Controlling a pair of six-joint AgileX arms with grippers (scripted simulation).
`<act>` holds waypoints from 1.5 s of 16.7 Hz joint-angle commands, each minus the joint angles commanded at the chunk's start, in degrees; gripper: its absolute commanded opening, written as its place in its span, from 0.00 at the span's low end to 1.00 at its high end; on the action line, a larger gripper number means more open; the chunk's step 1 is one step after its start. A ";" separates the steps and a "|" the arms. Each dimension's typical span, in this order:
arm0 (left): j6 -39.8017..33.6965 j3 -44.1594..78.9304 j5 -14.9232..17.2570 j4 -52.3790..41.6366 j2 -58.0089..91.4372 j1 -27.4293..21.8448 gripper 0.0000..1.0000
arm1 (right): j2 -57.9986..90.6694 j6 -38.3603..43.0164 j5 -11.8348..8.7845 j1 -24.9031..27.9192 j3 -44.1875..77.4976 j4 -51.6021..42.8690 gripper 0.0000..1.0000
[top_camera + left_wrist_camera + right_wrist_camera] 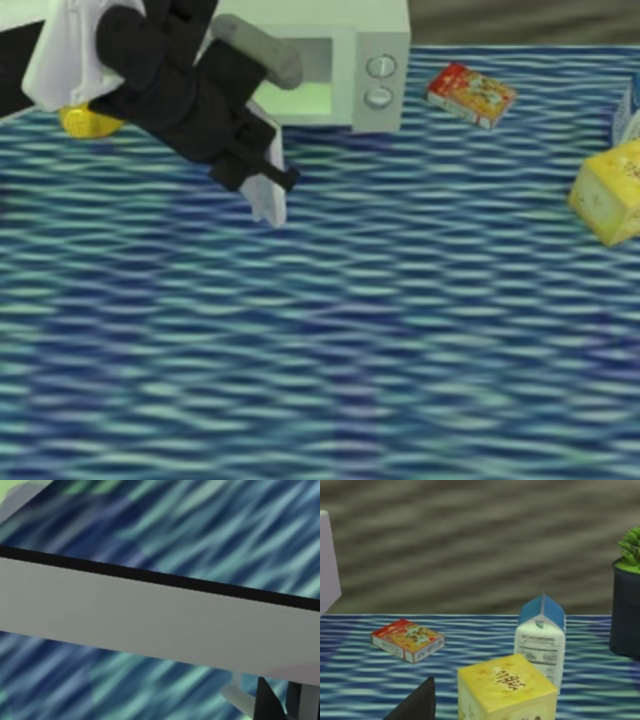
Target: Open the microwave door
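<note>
Left gripper reaches diagonally from top-left, clamped on microwave door, swung out over blue table. Microwave sits top centre, cavity exposed. Red box, yellow box rightward; labels unreadable. Right gripper out of view.

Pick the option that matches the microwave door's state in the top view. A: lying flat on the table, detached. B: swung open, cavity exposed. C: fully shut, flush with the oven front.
B: the microwave door stands swung out toward the table's front at the left gripper, and the microwave shows its pale open cavity beside the two knobs.
</note>
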 joint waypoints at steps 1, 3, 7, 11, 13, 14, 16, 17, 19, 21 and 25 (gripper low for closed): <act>-0.15 -0.16 0.31 -0.03 0.14 -0.23 0.00 | 0.00 0.00 0.00 0.00 0.00 0.00 1.00; 0.75 -0.30 0.71 -0.16 -0.05 0.10 0.00 | 0.00 0.00 0.00 0.00 0.00 0.00 1.00; 6.41 -1.37 3.44 -1.14 -1.36 2.41 0.00 | 0.00 0.00 0.00 0.00 0.00 0.00 1.00; 10.36 -2.35 5.40 -2.00 -2.15 4.01 0.00 | 0.00 0.00 0.00 0.00 0.00 0.00 1.00; 10.36 -2.35 5.40 -2.00 -2.15 4.01 0.00 | 0.00 0.00 0.00 0.00 0.00 0.00 1.00; 10.36 -2.35 5.40 -2.00 -2.15 4.01 0.00 | 0.00 0.00 0.00 0.00 0.00 0.00 1.00; 10.36 -2.35 5.40 -2.00 -2.15 4.01 0.00 | 0.00 0.00 0.00 0.00 0.00 0.00 1.00; 10.36 -2.35 5.40 -2.00 -2.15 4.01 0.00 | 0.00 0.00 0.00 0.00 0.00 0.00 1.00; 10.36 -2.35 5.40 -2.00 -2.15 4.01 0.00 | 0.00 0.00 0.00 0.00 0.00 0.00 1.00; 10.36 -2.35 5.40 -2.00 -2.15 4.01 0.00 | 0.00 0.00 0.00 0.00 0.00 0.00 1.00; 10.36 -2.35 5.40 -2.00 -2.15 4.01 0.00 | 0.00 0.00 0.00 0.00 0.00 0.00 1.00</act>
